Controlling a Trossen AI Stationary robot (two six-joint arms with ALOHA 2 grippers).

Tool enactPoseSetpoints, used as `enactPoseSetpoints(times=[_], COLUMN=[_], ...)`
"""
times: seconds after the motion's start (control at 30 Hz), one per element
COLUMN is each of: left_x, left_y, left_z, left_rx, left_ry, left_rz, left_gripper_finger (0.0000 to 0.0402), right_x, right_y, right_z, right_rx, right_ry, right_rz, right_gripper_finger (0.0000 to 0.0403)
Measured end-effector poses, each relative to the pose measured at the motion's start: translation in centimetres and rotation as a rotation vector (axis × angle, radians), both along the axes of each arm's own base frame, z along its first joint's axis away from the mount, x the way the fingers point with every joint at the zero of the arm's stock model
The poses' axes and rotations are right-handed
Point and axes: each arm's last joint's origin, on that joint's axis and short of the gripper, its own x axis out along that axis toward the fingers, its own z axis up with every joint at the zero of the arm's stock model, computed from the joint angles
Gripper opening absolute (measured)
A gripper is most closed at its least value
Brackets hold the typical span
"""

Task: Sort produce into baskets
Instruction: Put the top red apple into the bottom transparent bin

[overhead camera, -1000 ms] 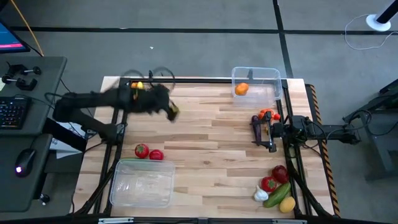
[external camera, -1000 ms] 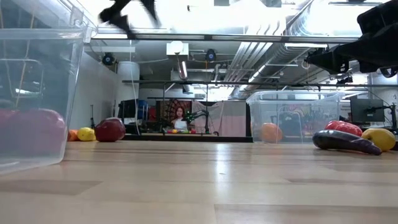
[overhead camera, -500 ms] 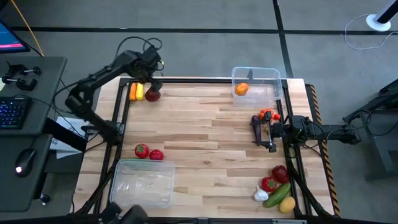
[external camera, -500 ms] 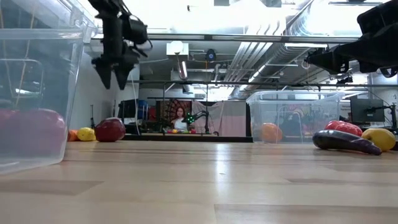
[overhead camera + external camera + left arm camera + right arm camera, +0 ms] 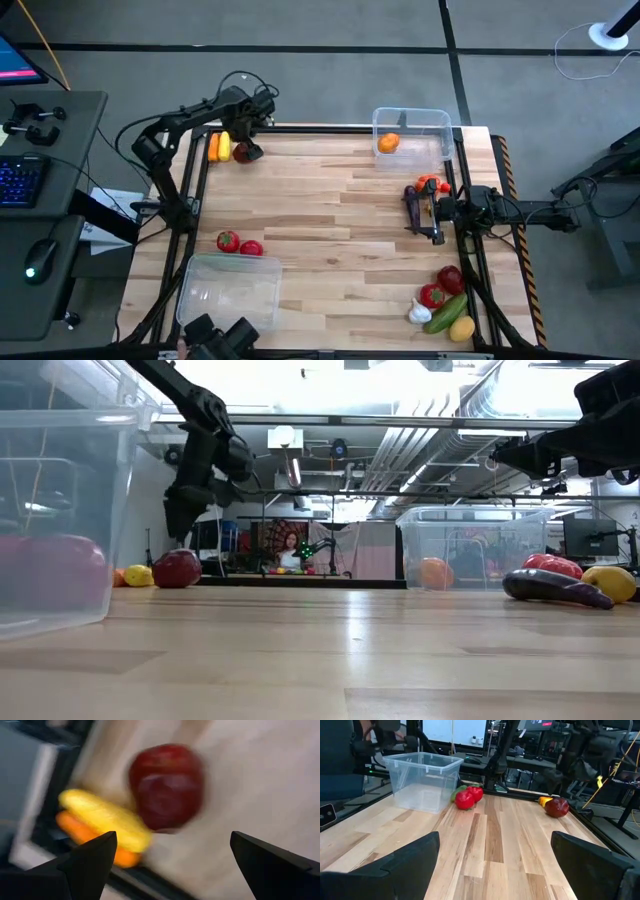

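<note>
High view puts the left gripper point(image 5: 250, 122) over the table's far left corner, right above a dark red apple point(image 5: 247, 152) that lies beside a yellow banana point(image 5: 224, 148) and an orange carrot point(image 5: 212, 147). Its fingers stand wide apart and hold nothing; the left wrist view shows the apple point(image 5: 166, 785) between and beyond the two fingertips, with banana point(image 5: 102, 819) and carrot point(image 5: 85, 832) touching each other just beside it. From the low view the gripper point(image 5: 180, 520) hangs a little above the apple point(image 5: 177, 568), not touching. The right gripper point(image 5: 420, 212) waits near the right edge, jaws also spread and empty. The high view shows the far basket point(image 5: 412, 122) holding one orange piece and the near basket point(image 5: 229, 293) bare, with two tomatoes point(image 5: 238, 244) beside it and a heap of produce point(image 5: 443, 297) in the near right corner.
</note>
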Motion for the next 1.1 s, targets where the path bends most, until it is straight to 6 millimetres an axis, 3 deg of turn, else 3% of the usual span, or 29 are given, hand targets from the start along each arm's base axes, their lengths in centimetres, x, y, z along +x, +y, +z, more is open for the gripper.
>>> enactPoseSetpoints(times=[0.4,0.63,0.8,0.9,1.1], left_x=[0.0,-0.1,-0.7,-1.2,-1.4], left_y=[-0.9,-3.0,-5.9,-7.6,-9.6], left_z=[0.2,3.2,5.1,4.3,-0.1], left_rx=[-0.008,0.018,0.044,0.023,0.027], left_ry=[0.107,-0.059,-0.152,-0.131,-0.070], left_rz=[-0.042,0.039,0.003,-0.049,-0.187], left_gripper_finger=[0.0376,0.0376,0.0376,0.0376,0.0376], right_x=[0.0,0.0,0.0,0.0,0.0], right_y=[0.0,0.0,0.0,0.0,0.0], right_z=[0.0,0.0,0.0,0.0,0.0], right_rx=[0.000,0.000,0.000,0.000,0.000], right_ry=[0.000,0.000,0.000,0.000,0.001], right_rz=[0.000,0.000,0.000,0.000,0.000], right_gripper_finger=[0.0378,0.0378,0.0378,0.0378,0.0378])
